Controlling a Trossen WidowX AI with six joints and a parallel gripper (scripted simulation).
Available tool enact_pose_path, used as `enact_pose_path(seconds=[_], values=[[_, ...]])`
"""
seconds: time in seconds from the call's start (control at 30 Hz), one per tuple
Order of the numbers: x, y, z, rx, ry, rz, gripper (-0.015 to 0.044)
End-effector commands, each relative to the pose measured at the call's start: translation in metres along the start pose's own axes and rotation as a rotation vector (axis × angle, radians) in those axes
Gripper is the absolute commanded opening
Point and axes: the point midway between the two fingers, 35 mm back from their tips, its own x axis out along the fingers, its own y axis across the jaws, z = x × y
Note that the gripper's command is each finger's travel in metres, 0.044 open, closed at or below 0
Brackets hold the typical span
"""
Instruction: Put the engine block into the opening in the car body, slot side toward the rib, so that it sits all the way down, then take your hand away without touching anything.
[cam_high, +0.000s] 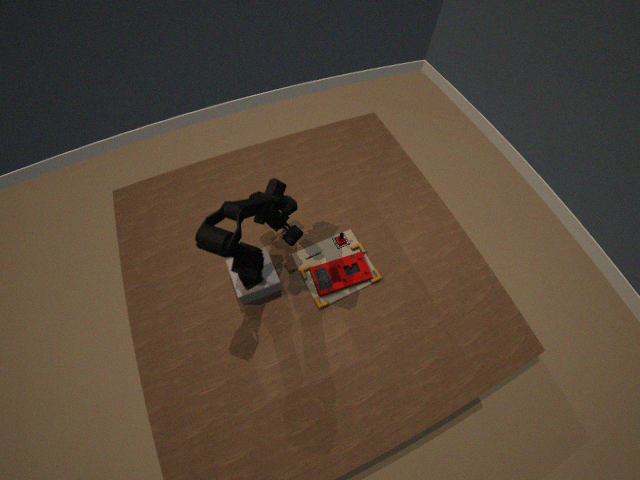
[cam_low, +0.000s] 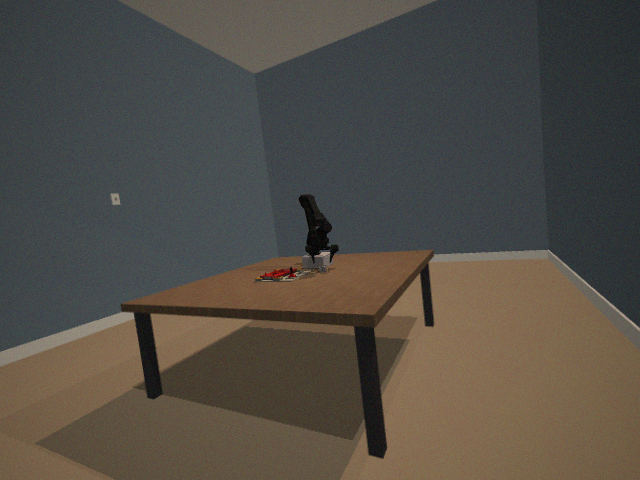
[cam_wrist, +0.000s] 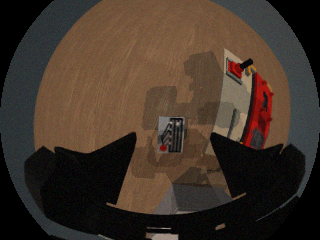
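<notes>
With the end effector spread wide above the loose engine block on the bench, regrasping seems in hand, calling for a centred descent outside the car body.

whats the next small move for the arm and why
I'd lower the open gripper straddling the engine block, ready to grip it: the block sits on the table, between but below the fingers, outside the red car body.
</notes>
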Motion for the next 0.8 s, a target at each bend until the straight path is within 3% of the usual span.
enact_pose_path(seconds=[0.0, 0.23, 0.77], values=[[-0.003, 0.000, 0.007, 0.002, 0.136, 0.014, 0.0440], [-0.011, -0.003, 0.017, 0.036, 0.342, 0.056, 0.0440], [0.002, -0.001, 0.010, 0.038, 0.348, 0.057, 0.0440]])
